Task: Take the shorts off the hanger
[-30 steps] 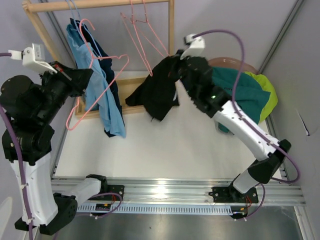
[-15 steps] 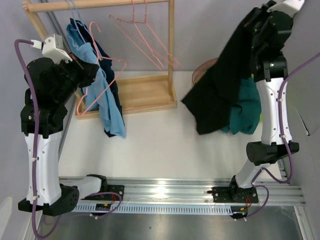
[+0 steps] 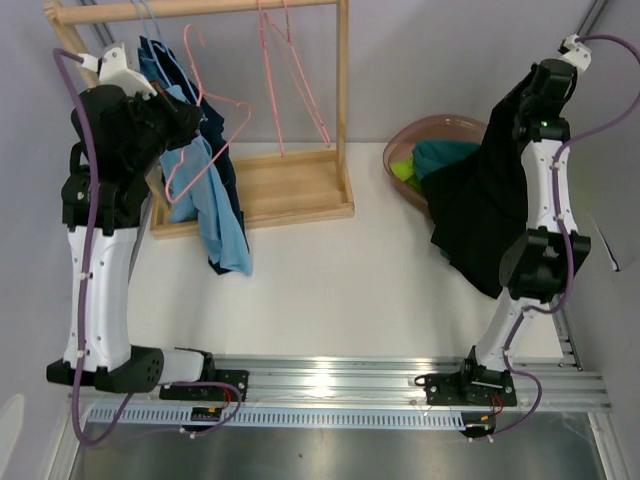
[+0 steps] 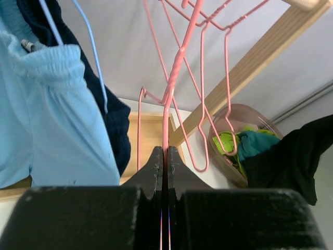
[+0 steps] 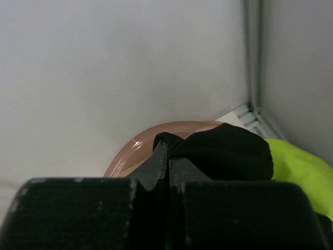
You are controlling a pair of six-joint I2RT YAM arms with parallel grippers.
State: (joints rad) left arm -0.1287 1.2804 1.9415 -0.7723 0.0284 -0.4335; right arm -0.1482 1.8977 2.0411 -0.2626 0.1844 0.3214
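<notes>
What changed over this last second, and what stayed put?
The right gripper, shut on the black shorts, swung them from beside the rack down and rightward; they now hang over the basket. The left gripper, shut on the pink hanger, moved down, tipping it more upright. Nothing was let go. The light blue shorts and navy shorts stayed hanging.

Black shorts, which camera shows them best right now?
The top external view: the black shorts hang full length from the right hand. The right wrist view shows only a pinched bunch in the hand; the left wrist view catches one corner at its right edge.
</notes>
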